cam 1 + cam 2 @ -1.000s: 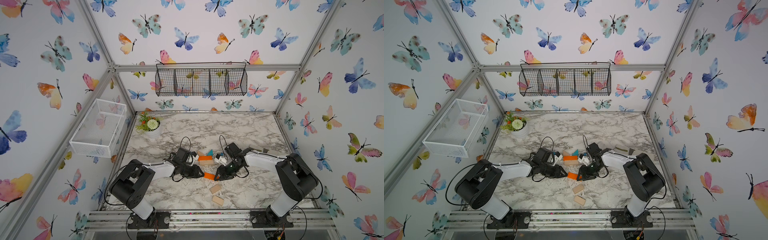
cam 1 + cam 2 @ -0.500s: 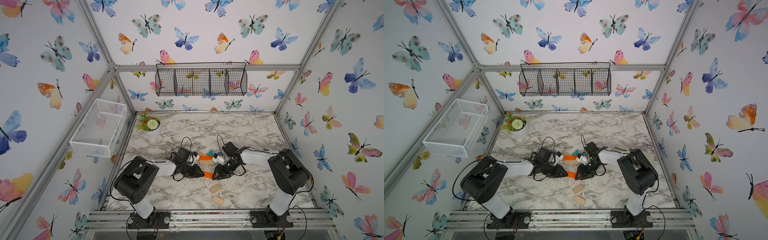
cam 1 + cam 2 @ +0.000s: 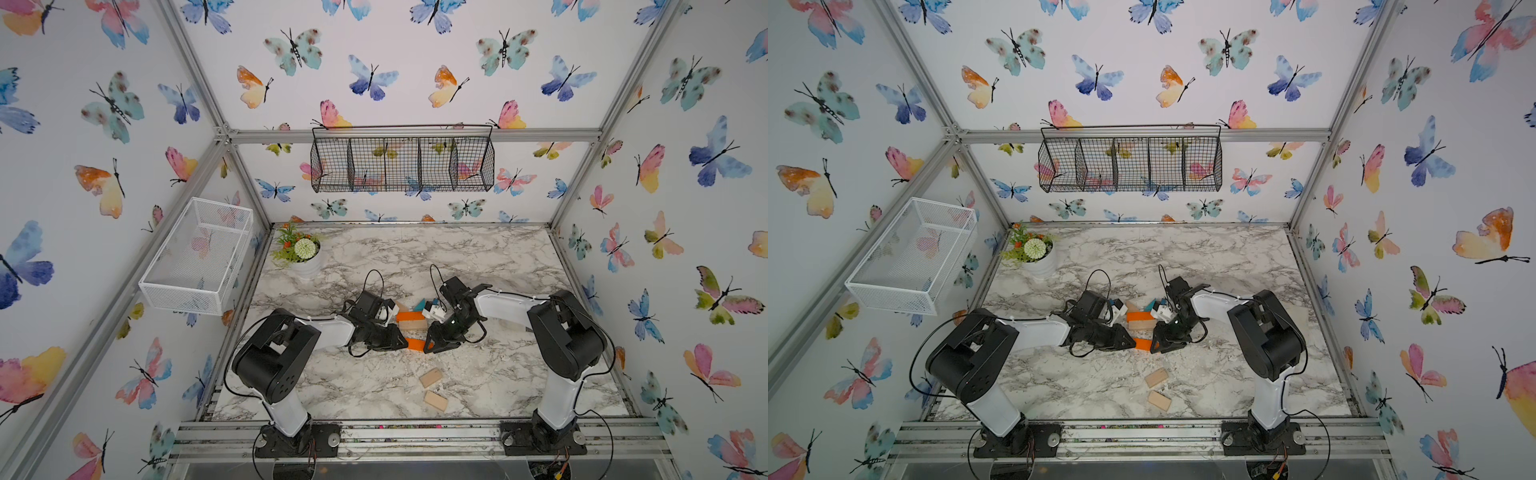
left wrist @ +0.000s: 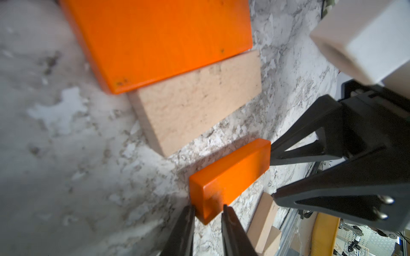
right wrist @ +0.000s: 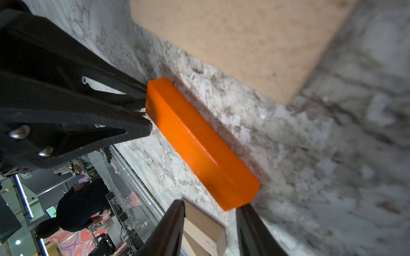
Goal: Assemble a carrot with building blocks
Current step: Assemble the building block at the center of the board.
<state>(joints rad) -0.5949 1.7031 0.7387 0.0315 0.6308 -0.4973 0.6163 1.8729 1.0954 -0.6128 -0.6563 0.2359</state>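
**A:** Where is the small orange bar (image 4: 230,177)?

**B:** It lies flat on the table (image 3: 478,257), near the middle, between the two grippers. It is just beside the tan block (image 4: 195,104) but not against it, and a strip of marble shows between them.

**A:** What is the left gripper (image 4: 207,210) doing?

**B:** It pinches one end of that bar, with a finger (image 4: 184,228) on each long side.

**A:** And the right gripper (image 5: 210,208)?

**B:** It is spread. One fingertip touches the bar's other end. The other finger stands apart from the bar, and one of the loose blocks (image 5: 204,230) shows in the gap.

**A:** How far along is the carrot?

**B:** The big orange bar (image 3: 409,316) lies edge to edge with the tan block. On its far side sit a teal triangle (image 3: 419,304) and a tan triangle (image 3: 401,306), both partly hidden by the wrists. Whether they touch the bar cannot be told.

**A:** And the remaining pieces?

**B:** In both top views the two loose blocks lie near each other toward the front edge of the table, well apart from the row. Neither gripper touches them.

**A:** Is anything else on the table?

**B:** A flower pot (image 3: 305,262) stands in the far left corner, well apart from the blocks.
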